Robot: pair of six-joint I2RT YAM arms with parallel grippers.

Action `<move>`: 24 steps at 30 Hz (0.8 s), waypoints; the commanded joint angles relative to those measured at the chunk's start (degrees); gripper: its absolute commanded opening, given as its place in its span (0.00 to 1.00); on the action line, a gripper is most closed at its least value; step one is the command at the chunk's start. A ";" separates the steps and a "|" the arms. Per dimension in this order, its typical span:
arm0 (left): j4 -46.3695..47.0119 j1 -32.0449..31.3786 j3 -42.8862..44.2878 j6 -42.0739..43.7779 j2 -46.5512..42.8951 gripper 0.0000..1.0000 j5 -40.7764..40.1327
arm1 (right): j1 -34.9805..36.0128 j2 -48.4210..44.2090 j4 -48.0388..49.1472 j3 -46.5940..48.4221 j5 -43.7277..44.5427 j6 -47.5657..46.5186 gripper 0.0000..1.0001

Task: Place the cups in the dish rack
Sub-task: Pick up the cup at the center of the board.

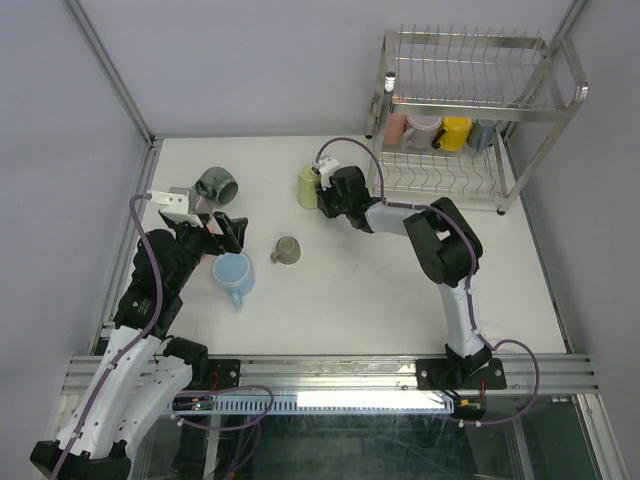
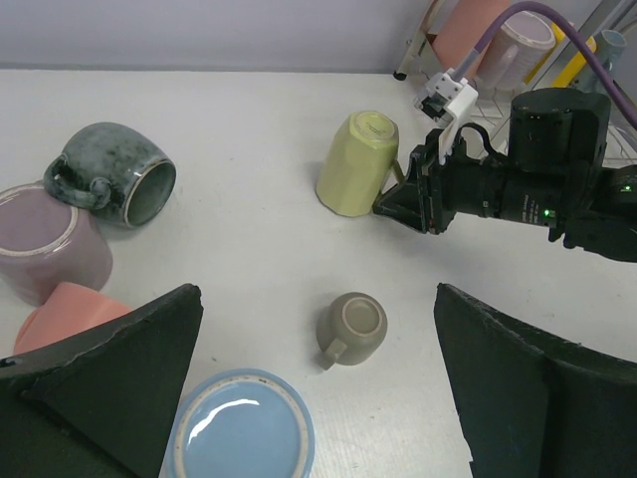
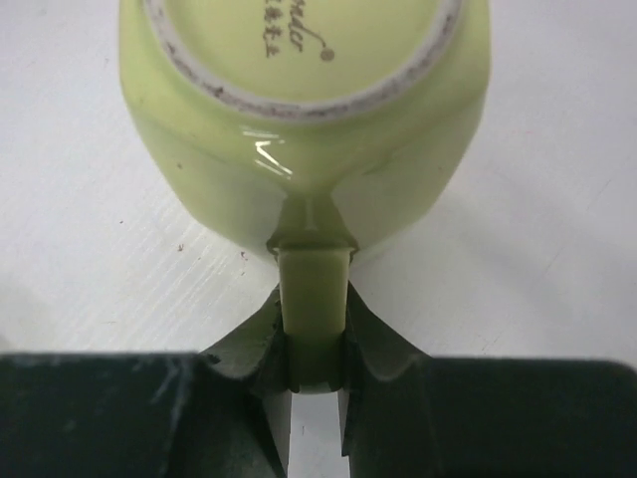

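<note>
Right wrist view: right gripper [image 3: 317, 349] is clamped on the handle of the bottom-up yellow-green mug [image 3: 299, 119], which rests on the table [image 3: 557, 199], left of the rack [image 1: 470, 42]. The left gripper [image 1: 228, 233] hangs wide open and holds nothing, near the blue cup [image 1: 233, 272]. Racked cups [image 1: 455, 132] sit on the lower shelf.

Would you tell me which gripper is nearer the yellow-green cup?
Right. The right gripper clamps the handle of the yellow-green cup; the left gripper hangs open well off to the left, near the blue cup.
</note>
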 commanded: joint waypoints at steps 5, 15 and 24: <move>0.15 0.76 0.09 0.71 -0.49 0.99 -0.92 | 0.39 -8.85 -0.83 0.60 -3.39 -3.88 0.00; 0.09 0.93 0.04 0.66 -0.84 0.99 -1.05 | 0.41 -18.46 -16.03 0.67 -16.34 -14.12 0.00; 0.10 0.97 0.03 0.63 -0.87 0.99 -1.43 | 0.43 -27.39 -25.35 -3.27 -23.44 -23.29 0.00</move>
